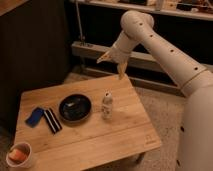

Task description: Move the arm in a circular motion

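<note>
My large white arm (165, 50) reaches in from the right, bends at a rounded joint (136, 22) near the top, and angles down to the left. Small dark dots run along its tubes. Its tan two-fingered gripper (112, 66) hangs in the air above the far edge of the wooden table (125, 135). One finger (103, 57) points left and the other points down, spread apart with nothing between them. The gripper is well above and behind the small white bottle (106, 105).
On the table are a black bowl (75, 107), a blue pad (35, 116), a black striped block (51, 120), and a white cup with something orange (19, 155) at the front left corner. Dark shelving (80, 50) stands behind.
</note>
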